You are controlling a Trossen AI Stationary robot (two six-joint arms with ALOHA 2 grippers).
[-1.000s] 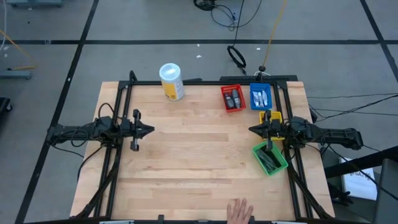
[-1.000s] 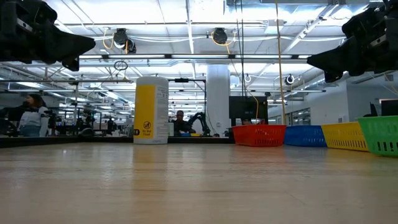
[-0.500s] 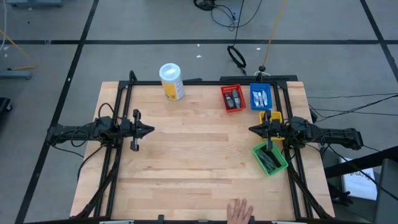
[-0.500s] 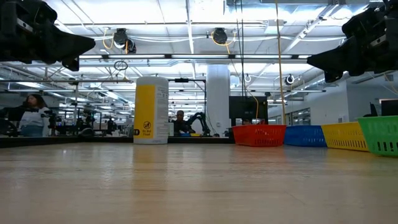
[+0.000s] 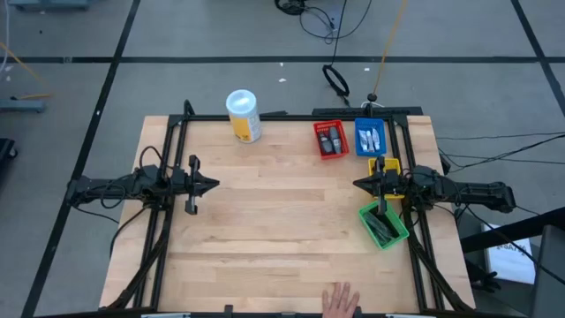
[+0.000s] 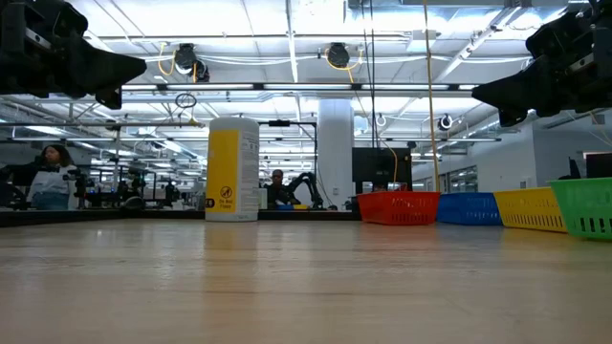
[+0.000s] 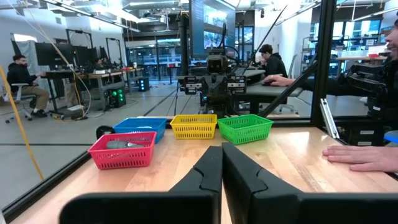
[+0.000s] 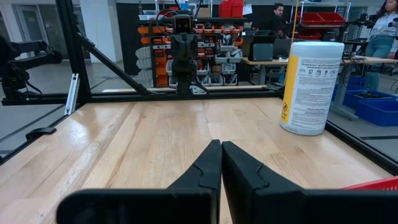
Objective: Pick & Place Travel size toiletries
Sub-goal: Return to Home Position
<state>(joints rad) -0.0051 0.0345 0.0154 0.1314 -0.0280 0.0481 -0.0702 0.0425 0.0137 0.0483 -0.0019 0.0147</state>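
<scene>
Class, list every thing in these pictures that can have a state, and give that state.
Left tool: shut, holding nothing.
Right tool: shut, holding nothing.
Red bin: holds dark toiletries.
Blue bin: holds silver-white toiletries.
Yellow bin: contents not visible.
Green bin: holds dark items.
White canister: upright, lid on.
Person's hand: resting flat on the table.
</scene>
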